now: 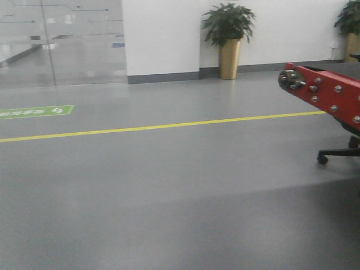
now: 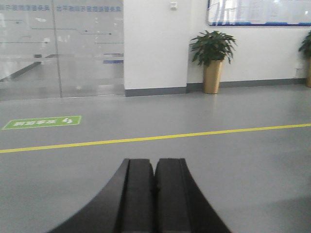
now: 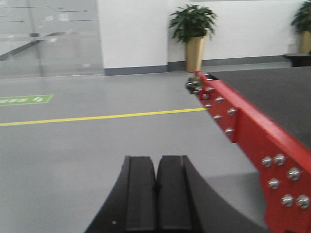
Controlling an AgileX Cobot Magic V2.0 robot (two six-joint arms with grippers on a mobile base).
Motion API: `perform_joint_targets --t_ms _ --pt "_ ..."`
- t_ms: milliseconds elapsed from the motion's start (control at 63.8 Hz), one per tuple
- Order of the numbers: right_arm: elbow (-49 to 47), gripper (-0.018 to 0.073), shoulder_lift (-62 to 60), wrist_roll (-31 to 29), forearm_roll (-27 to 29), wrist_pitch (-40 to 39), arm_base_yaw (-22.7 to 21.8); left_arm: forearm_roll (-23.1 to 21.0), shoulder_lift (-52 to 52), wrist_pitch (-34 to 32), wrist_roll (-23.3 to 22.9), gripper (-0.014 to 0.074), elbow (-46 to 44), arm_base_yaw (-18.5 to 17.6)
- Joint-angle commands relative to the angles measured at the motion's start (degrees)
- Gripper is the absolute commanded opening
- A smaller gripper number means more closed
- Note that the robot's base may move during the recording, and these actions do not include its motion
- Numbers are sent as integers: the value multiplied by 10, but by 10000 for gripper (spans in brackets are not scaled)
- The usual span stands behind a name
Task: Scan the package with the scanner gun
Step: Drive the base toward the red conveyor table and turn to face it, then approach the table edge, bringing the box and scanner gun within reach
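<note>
Most of every view is glossy grey floor (image 1: 169,197), backed by a white wall (image 1: 163,34) and a frosted glass partition (image 1: 62,39). At the right stands a red-framed table (image 3: 248,131) with a dark top. A thin yellow line (image 1: 169,125) crosses the floor, passing a green floor sticker (image 1: 36,111). A leafy plant in a gold pot (image 1: 228,39) stands against the wall. The black left gripper (image 2: 155,194) and black right gripper (image 3: 156,194) each have their fingers pressed together, holding nothing. No view shows the package or the scanner gun.

Grey floor (image 1: 169,214), yellow line (image 1: 169,125), red rail (image 1: 332,93)
</note>
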Motion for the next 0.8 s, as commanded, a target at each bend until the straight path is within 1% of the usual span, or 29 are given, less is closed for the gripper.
perform_joint_targets --t_ms 0,141,784 --pt "0 -154 -2 -1 -4 -8 -13 -4 -2 -10 -2 -111 -2 -11" --pt "0 -154 -2 -1 -4 -8 -19 -4 -2 -10 -2 -111 -2 -23" --pt "0 -154 -2 -1 -4 -8 -15 -4 -2 -10 -2 -111 -2 -23"
